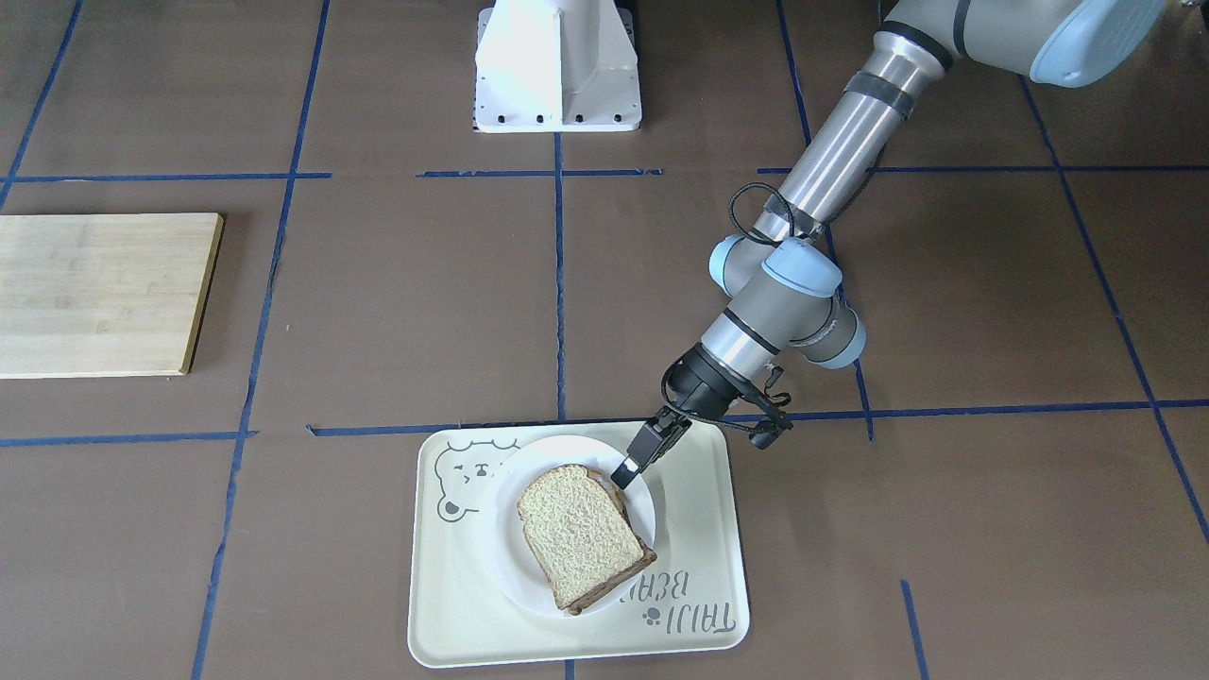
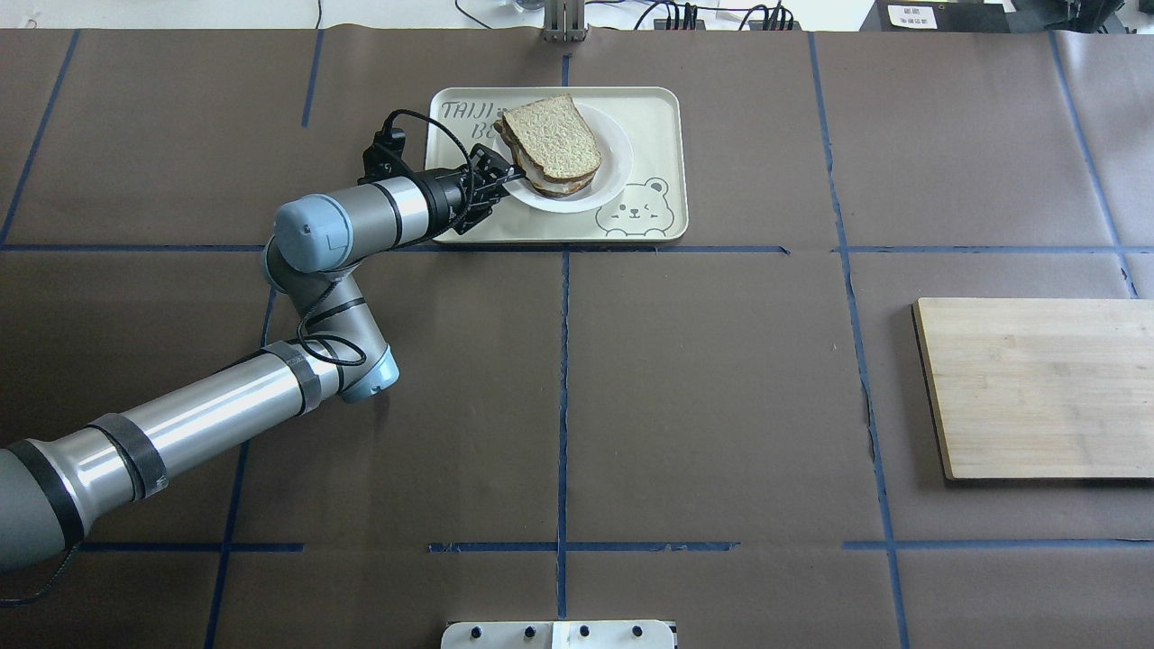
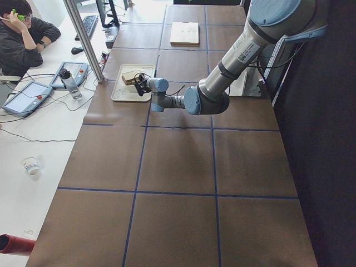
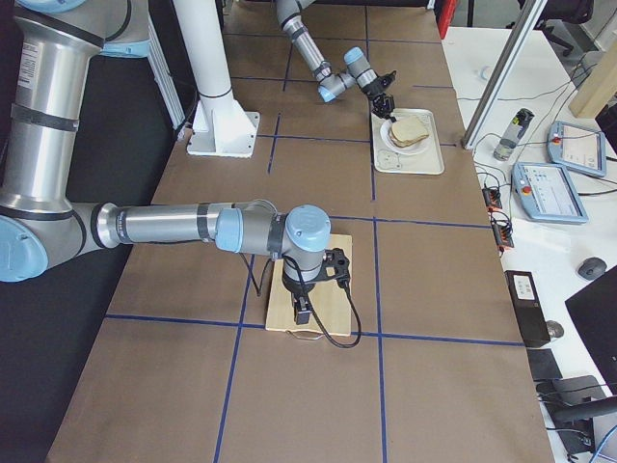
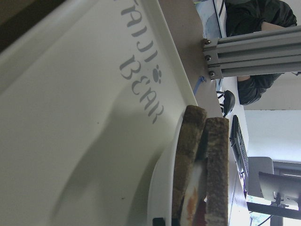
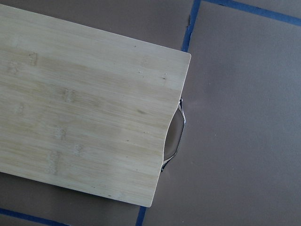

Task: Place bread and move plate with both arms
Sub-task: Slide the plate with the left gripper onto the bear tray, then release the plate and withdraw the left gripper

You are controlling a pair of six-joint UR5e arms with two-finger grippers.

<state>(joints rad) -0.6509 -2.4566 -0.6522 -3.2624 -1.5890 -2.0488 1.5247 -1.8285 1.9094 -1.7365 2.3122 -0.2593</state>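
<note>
1. The bread (image 1: 573, 529) lies flat as the top slice of a stack, with a second slice (image 2: 561, 187) directly beneath it.
2. That stack sits on the plate (image 1: 557, 453), and the plate sits inside a cream tray with a bear drawing (image 1: 699, 529), at the tabletop's (image 1: 397, 312) far edge from the robot.
3. The left tool (image 1: 631, 463) comes in low and slanted, with its tip at the plate's rim on the robot's left side, just beside the bread's crust corner.
4. Its jaws look close together, one above the other. From here I cannot tell whether they pinch the rim or only rest against it.
5. The bread itself lies apart from the fingers, nothing gripping it.
6. The right tool (image 4: 302, 311) hangs over a wooden cutting board (image 1: 94, 293), well apart from the tray. It shows only from the side, so I cannot tell how wide it stands.
</note>
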